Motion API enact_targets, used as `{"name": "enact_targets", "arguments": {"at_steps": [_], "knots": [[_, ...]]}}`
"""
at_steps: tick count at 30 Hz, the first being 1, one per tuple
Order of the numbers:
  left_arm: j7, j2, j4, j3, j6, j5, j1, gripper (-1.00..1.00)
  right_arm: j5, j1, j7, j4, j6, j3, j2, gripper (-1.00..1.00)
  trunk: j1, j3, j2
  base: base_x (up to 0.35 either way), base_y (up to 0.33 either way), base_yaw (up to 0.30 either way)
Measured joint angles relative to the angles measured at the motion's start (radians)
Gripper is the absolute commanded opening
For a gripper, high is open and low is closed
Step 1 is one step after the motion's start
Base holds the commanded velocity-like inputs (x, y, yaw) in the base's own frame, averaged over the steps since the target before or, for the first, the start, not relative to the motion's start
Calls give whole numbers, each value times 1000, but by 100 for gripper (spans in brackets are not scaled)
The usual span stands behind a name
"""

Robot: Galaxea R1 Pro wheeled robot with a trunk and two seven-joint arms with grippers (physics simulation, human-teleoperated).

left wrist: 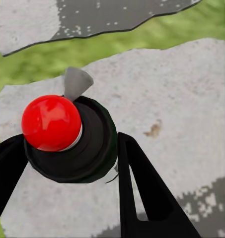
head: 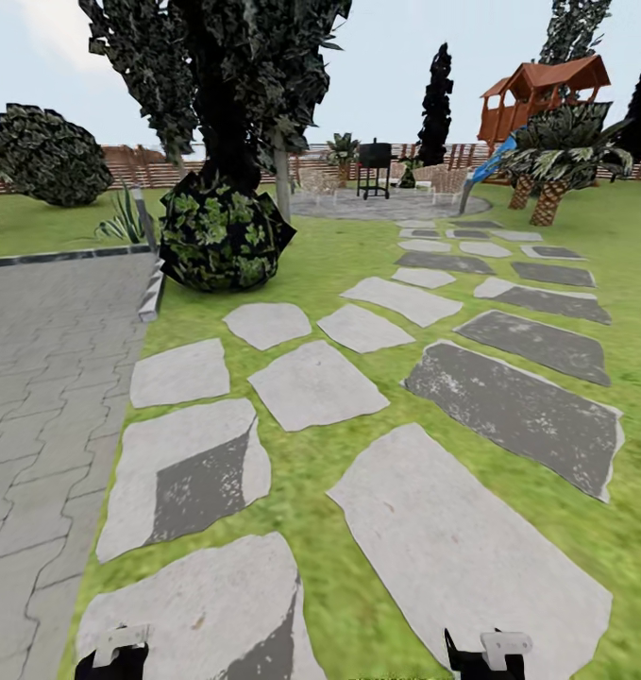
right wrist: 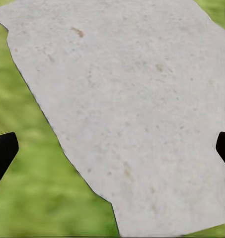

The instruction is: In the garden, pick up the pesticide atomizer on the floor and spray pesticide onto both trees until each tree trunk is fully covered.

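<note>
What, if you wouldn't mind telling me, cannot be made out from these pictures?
- Atomizer body: left wrist view looks down on its red cap and dark collar, which hide whatever is below.
- Left gripper and right gripper: cut off by the head view's bottom edge.
- Right gripper's fingers: only tips show at the right wrist view's side edges.
- Big near tree's trunk: its foot is hidden by the round bush in the head view.
</note>
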Motion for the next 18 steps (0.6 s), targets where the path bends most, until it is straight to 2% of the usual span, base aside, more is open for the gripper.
{"name": "enact_targets", "arguments": {"at_steps": [18], "knots": [[-2,-5,0,-3,0,0,0,-100,0,0,0,0,0,0,0,100,0,0,0,0,0,-300]]}}
